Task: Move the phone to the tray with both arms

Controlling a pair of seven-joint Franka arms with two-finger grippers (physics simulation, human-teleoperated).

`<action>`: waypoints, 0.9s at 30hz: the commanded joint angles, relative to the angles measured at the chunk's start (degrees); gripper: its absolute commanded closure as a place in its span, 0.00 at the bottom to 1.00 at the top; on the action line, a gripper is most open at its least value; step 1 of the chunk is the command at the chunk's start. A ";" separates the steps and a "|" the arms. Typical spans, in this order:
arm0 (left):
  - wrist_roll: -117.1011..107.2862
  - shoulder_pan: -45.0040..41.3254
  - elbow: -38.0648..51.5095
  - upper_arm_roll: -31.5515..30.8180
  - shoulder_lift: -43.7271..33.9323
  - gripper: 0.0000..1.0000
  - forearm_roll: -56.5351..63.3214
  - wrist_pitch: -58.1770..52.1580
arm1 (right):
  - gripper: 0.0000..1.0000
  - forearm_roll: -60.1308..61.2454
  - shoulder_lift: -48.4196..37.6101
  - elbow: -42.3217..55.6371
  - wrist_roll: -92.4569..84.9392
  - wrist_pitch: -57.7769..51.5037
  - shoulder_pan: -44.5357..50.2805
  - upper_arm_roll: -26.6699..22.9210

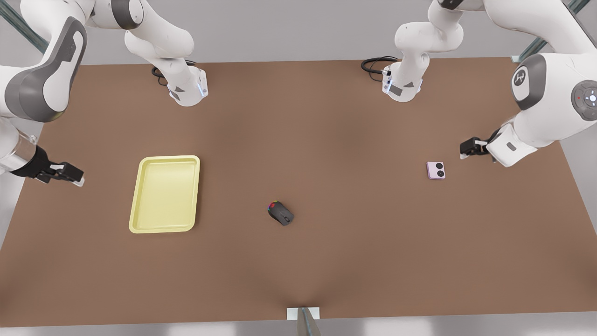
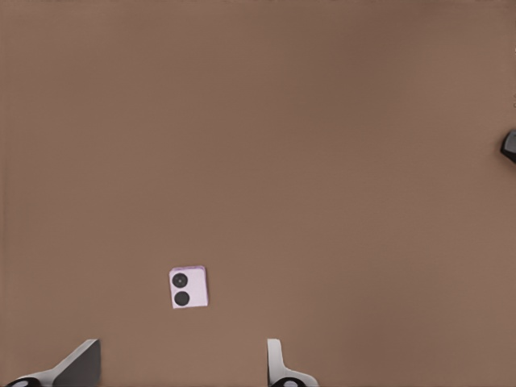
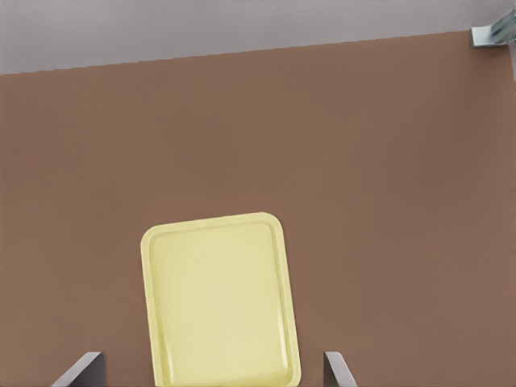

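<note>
From my remote station I look down on a flat, matte brown table (image 1: 326,261) with a smooth, even surface. Nearest to me, close to the middle, lies a dark grey computer mouse (image 1: 281,213), rounded and glossy, with small coloured lights at one end. To the front view's left of it sits the tray (image 1: 165,194), a pale yellow shallow rectangle with rounded corners and a raised rim, nothing inside it. Well apart, toward the front view's right, the phone (image 1: 435,170) lies flat on the table: a small, squarish lilac-pink block with two black circles on its face, nothing touching it. Just beyond the phone on that side hangs the left gripper (image 1: 470,148), black, its two fingers spread apart and holding nothing; its wrist view shows the phone (image 2: 189,288) between and ahead of the fingertips. At the far left of the front view the right gripper (image 1: 65,175) hangs beside the tray, fingers likewise spread wide and holding nothing, with the tray (image 3: 219,302) in its view. Farthest back, the two white arm bases stand at the table's far edge with black cables (image 1: 375,64) coiled beside them.
</note>
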 commanded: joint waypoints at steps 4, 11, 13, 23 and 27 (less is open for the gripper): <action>3.12 0.07 -15.47 2.73 -0.39 0.00 -0.05 17.36 | 0.00 0.01 -0.25 0.03 -0.69 2.08 -0.04 -0.01; 16.03 0.16 -54.35 9.23 -5.94 0.00 -0.84 63.25 | 0.00 0.10 0.19 -0.24 -0.60 2.43 0.58 0.08; 18.41 0.25 -60.16 11.61 -5.24 0.00 -0.84 70.30 | 0.00 0.10 0.28 -0.24 -0.69 2.34 0.58 0.08; 16.92 -0.01 -65.00 12.05 3.11 0.00 -5.15 80.24 | 0.00 0.18 0.19 -0.24 -0.60 2.34 0.58 0.08; 16.83 -0.01 -67.46 11.96 4.87 0.00 -5.15 82.26 | 0.00 0.18 0.37 -0.24 -0.69 2.61 0.67 0.08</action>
